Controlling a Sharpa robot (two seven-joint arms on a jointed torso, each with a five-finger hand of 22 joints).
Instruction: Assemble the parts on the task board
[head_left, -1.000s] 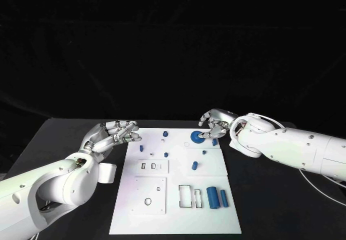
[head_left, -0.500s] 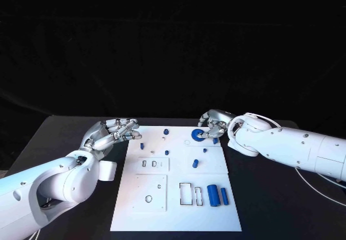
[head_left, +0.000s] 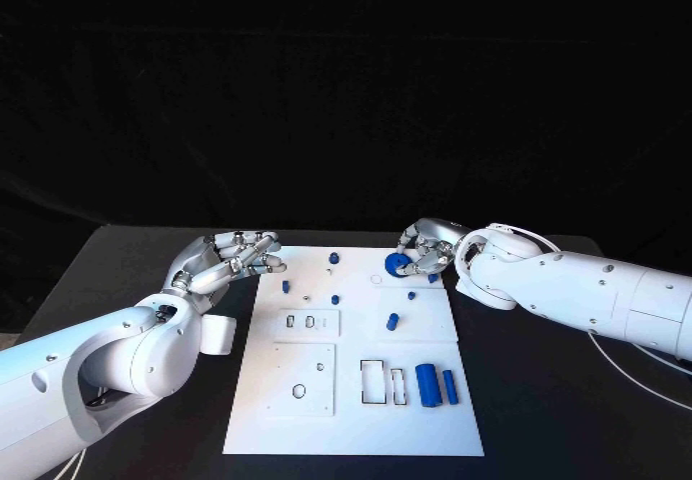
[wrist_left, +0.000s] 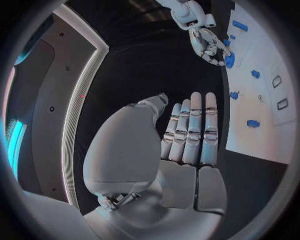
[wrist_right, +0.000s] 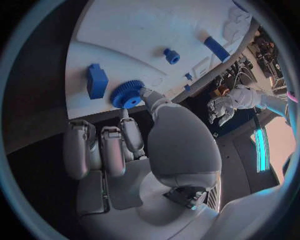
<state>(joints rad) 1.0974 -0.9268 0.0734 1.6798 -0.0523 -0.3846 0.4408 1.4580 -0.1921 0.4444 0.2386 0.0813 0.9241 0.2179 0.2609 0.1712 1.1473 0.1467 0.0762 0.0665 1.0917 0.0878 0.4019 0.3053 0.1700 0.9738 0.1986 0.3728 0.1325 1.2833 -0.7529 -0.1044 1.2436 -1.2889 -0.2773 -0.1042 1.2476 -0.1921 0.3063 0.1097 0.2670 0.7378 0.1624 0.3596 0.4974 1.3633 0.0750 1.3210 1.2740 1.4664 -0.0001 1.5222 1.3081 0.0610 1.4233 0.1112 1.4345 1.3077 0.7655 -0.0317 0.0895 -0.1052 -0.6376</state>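
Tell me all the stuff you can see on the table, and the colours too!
Task board: one, white, middle of the black table.
Gear: one, blue, far right of the board, not yet held by the right hand.
Cylinders: two, blue, lying side by side near the board's front right.
Small pegs: several, blue, scattered on the board's far half.
Left hand: silver, empty, fingers apart, by the board's far left corner.
Right hand: silver, about to pinch the gear.

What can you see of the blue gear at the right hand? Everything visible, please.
The blue gear is a small, matte, plastic-looking disc with fine teeth round its rim and a raised round hub in the middle. It sits at the far right part of the task board, near a blue block. The right hand is about to grip it: fingertips touch its rim. Whether it is lifted off the board cannot be told.
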